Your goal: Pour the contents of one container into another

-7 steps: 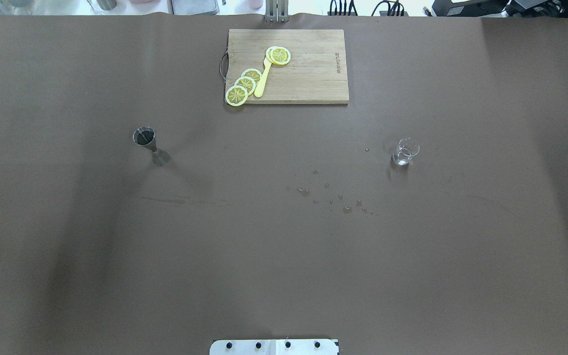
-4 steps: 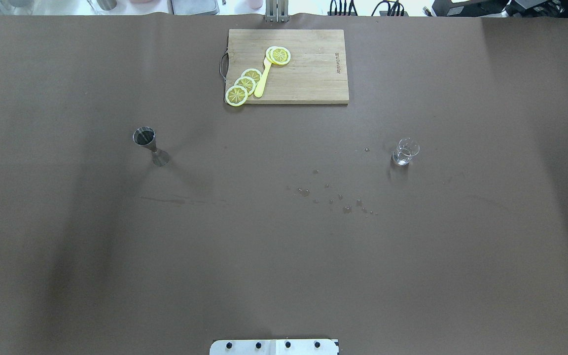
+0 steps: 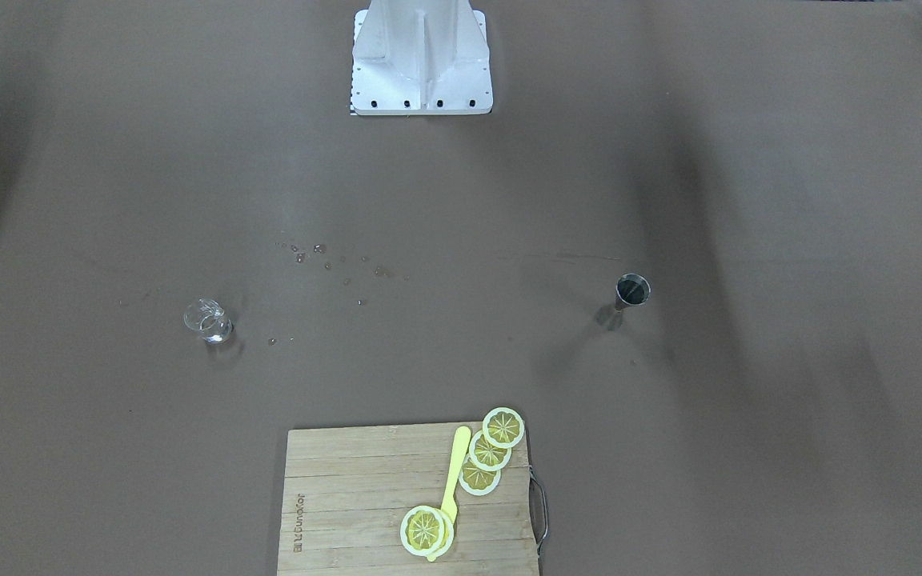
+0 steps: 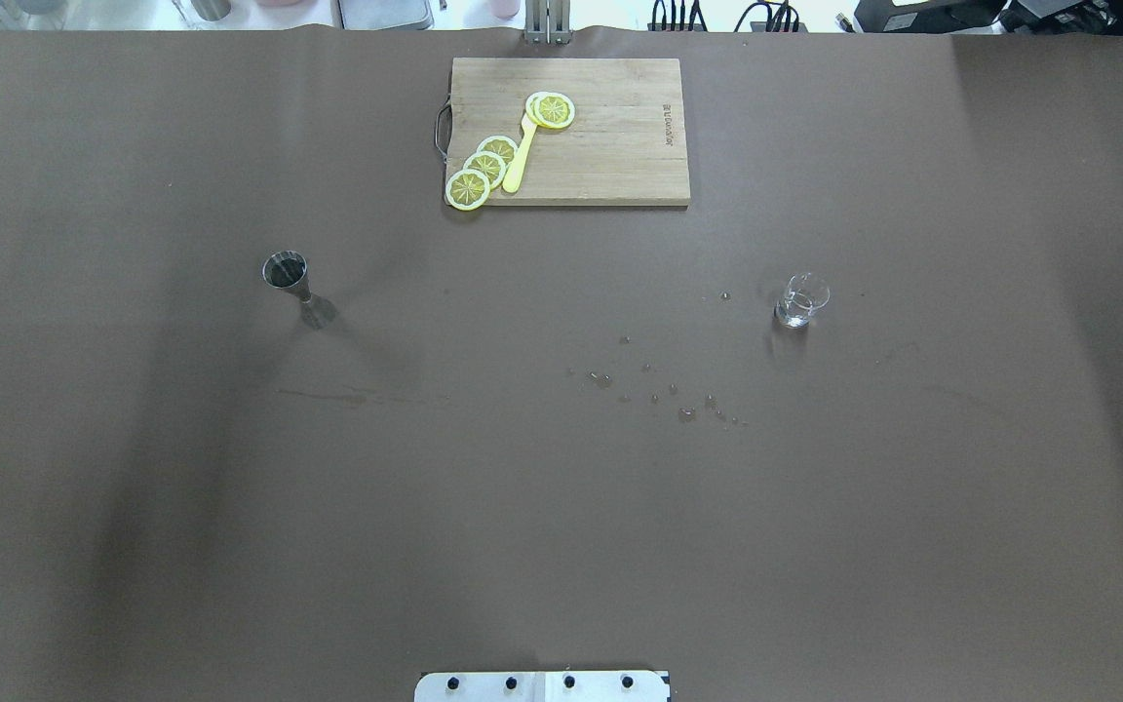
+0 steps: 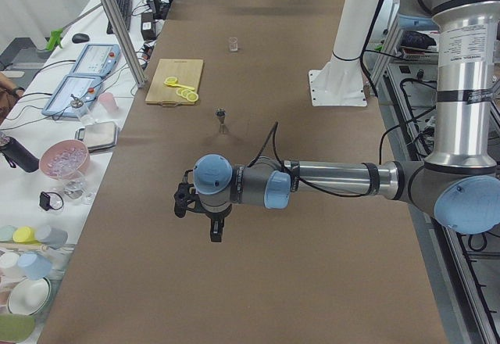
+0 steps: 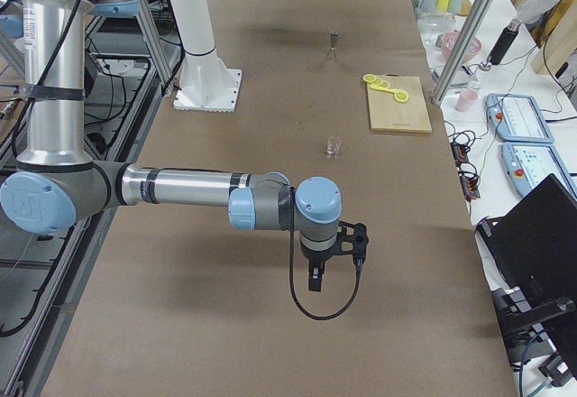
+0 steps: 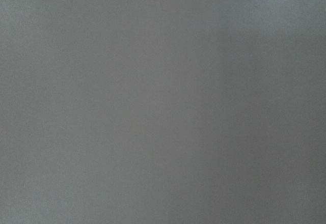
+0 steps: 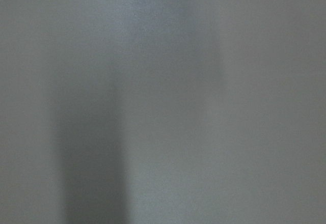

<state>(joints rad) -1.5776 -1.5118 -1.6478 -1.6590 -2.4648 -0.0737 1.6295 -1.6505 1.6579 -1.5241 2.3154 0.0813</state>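
The small clear glass cup (image 4: 800, 299) stands upright on the brown table, right of centre, and shows again in the front-facing view (image 3: 206, 320). The steel jigger (image 4: 293, 285) stands upright left of centre, seen from the front too (image 3: 631, 292). Both arms hang outside the overhead and front-facing views. My left gripper (image 5: 216, 231) shows only in the exterior left view, pointing down over bare table well short of the jigger (image 5: 223, 119). My right gripper (image 6: 315, 280) shows only in the exterior right view, short of the cup (image 6: 334, 147). I cannot tell whether either is open or shut. Both wrist views show only blurred table.
A wooden cutting board (image 4: 610, 146) with lemon slices (image 4: 484, 168) and a yellow knife (image 4: 520, 161) lies at the far middle. Water droplets (image 4: 659, 390) dot the table between centre and the cup. The robot's base plate (image 4: 542, 685) sits at the near edge.
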